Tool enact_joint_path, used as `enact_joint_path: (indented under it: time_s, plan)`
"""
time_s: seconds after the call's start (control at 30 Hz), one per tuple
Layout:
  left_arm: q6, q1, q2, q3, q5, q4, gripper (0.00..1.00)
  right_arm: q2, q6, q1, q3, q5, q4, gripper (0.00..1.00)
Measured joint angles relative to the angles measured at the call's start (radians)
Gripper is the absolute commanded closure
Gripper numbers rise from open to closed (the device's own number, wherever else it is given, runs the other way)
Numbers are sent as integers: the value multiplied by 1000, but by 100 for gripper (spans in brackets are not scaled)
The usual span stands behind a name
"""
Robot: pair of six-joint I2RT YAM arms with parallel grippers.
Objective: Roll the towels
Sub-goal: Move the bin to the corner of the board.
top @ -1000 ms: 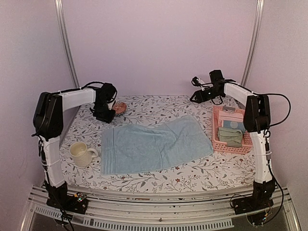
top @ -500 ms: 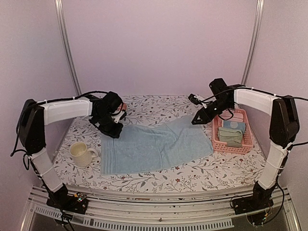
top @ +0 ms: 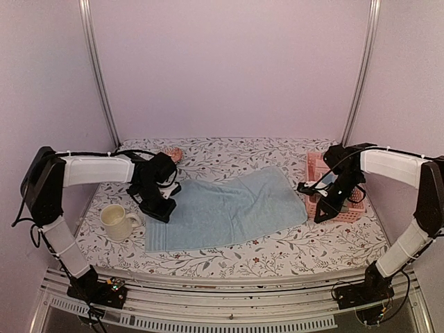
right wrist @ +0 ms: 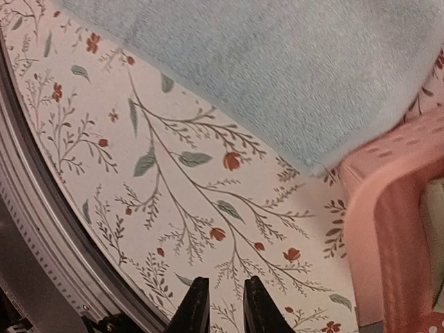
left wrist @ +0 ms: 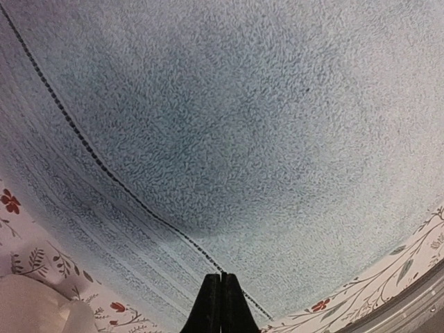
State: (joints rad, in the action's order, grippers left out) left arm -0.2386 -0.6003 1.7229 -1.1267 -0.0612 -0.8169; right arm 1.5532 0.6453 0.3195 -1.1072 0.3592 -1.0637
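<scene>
A light blue towel [top: 229, 208] lies spread flat on the floral table, one corner reaching toward the basket. My left gripper [top: 161, 208] hangs low over the towel's left part, near its ribbed stripes [left wrist: 76, 208]. In the left wrist view that gripper [left wrist: 221, 305] is shut, with nothing between the tips. My right gripper [top: 320, 215] points down beside the towel's right corner [right wrist: 312, 149], at the basket's front left corner. In the right wrist view the right gripper [right wrist: 220, 305] stands a narrow gap open over bare tablecloth, holding nothing.
A pink basket [top: 313, 165] sits at the right, partly covered by my right arm; its wall [right wrist: 388, 208] is close to the right fingers. A cream mug [top: 118, 220] stands left of the towel. A small pink object [top: 173, 154] lies at the back. The metal front rail [right wrist: 41, 229] runs nearby.
Both arms swung forward and down. The left came from behind the towel onto its left part and shut. The right went from the back right to the basket's front, its jaws narrowing.
</scene>
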Motion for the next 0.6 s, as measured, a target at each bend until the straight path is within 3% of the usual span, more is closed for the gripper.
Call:
enact_joint_path:
  time_s: [0.17,0.47,0.6]
  plan:
    - [-3,0,3,14,8,0,100,54,7,-110,-5,-174,22,80]
    - [-13,0,5,34,16,3,100,286,3,-268,-219,-394,234,76]
    - [-29,-1,5,53,14,6,100,320,-2,-286,-267,-374,264,74]
